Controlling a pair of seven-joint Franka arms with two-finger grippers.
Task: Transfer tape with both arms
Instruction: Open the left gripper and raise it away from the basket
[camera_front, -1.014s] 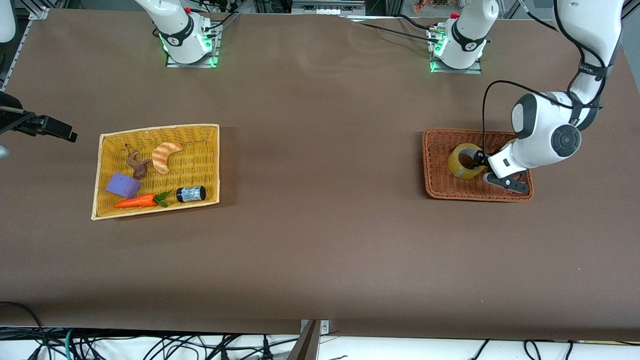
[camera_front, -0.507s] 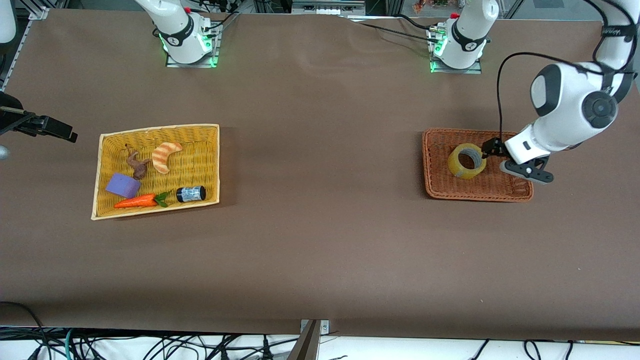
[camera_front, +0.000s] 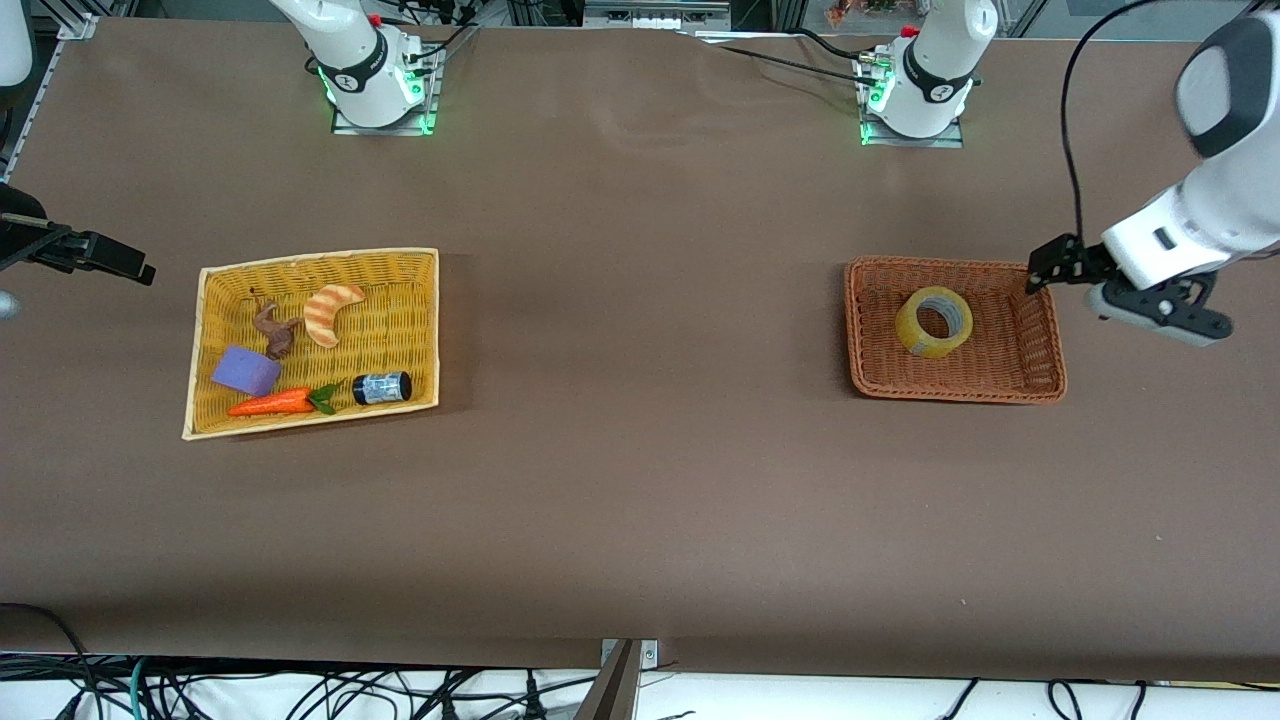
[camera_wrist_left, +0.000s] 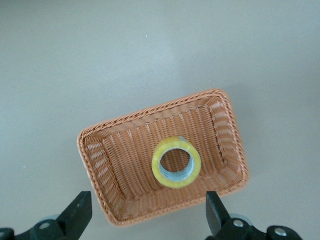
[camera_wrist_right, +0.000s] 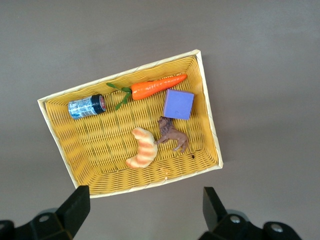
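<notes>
The tape (camera_front: 934, 321) is found lying flat in the orange-brown basket (camera_front: 1045, 340), near the middle of it, toward the left arm's end of the bench (camera_front: 640, 500), and nothing else is seen in that basket. The roll is judged to be light and stiff, with a hard grey core; its outer face looks smooth and may be slippery, so a hold across the ring wall, one finger inside the hole and one outside, is judged to be the safest. A squeeze across the whole roll is also possible, but the roll could then slip or turn. The left hand (camera_front: 1045, 270) is held high in the air toward the left arm's end of the bench; its fingers (camera_wrist_left: 75, 215) are spread wide and nothing is held between them. The right hand (camera_wrist_right: 142, 210) is seen in the front view and in its own wrist view, high over the yellow basket (camera_front: 420, 330) near the right arm's end of the bench, with its fingers spread and empty too; this arm seems to wait. In the yellow basket five things are kept: a striped bread toy (camera_front: 332, 312), a small brown animal figure (camera_front: 275, 330), a purple block (camera_front: 246, 370), a toy carrot (camera_front: 272, 403) and a small dark battery-like cylinder (camera_front: 382, 387). The task is judged to be nearly finished.
</notes>
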